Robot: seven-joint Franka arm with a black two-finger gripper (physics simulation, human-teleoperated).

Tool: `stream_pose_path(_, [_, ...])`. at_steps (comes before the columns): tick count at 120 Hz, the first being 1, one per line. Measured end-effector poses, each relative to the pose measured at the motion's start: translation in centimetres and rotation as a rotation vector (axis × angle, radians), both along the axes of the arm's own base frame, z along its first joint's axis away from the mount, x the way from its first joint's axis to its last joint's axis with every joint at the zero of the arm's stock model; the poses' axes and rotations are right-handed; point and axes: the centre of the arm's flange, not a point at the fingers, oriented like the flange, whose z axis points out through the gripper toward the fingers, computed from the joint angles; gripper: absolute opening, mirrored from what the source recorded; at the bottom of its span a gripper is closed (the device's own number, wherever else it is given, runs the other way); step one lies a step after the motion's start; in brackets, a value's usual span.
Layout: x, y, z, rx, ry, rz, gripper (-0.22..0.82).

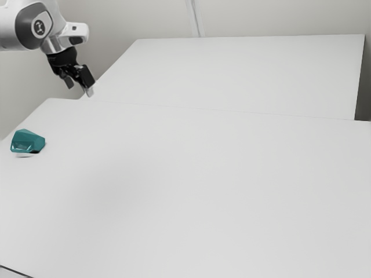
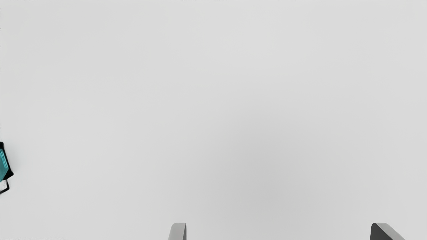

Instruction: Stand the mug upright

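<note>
Mug (image 1: 27,141) on its side by the table's (image 1: 191,185) edge, my gripper (image 1: 79,88) open and empty

Nearest to me, my fingers (image 2: 178,232) stand wide apart with nothing between them. I have them raised by the table corner toward the exterior view's upper left. The mug is well apart from them, on the table near its edge at the exterior view's left. It looks tipped over to me; I can't tell for sure which way its mouth points. What I take for its handle (image 2: 4,186) pokes out beside the teal body.

So I judge the step in hand to be the reach, with grasp and turn both to come. The next move calls for bringing my hand across toward that edge, squaring the fingers to the body, then lowering. A careless touch could roll the mug toward the edge, and the handle might foul a finger.
</note>
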Motion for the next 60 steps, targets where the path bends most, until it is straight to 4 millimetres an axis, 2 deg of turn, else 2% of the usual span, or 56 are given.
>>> stream_pose_path(15, [0.0, 1.3, 0.5, -0.022, -0.018, 0.019, 0.60])
stream_pose_path(25, [0.6, 2.5, -0.6, -0.069, -0.014, 0.029, 0.60])
stream_pose_path(31, [0.7, 3.7, -1.0, -0.086, -0.015, 0.038, 0.60])
stream_pose_path(35, [0.8, 5.1, -1.2, -0.095, -0.018, 0.052, 0.60])
stream_pose_path(41, [0.4, 9.3, -1.3, -0.105, -0.029, 0.102, 0.60])
stream_pose_path(46, [-1.2, 14.9, -1.2, -0.113, -0.044, 0.179, 0.60])
stream_pose_path(53, [-4.8, 23.5, -1.3, -0.122, -0.065, 0.302, 0.60])
stream_pose_path(57, [-6.1, 27.1, -1.4, -0.125, -0.073, 0.343, 0.60])
stream_pose_path(60, [-6.3, 28.8, -1.5, -0.127, -0.078, 0.354, 0.60])
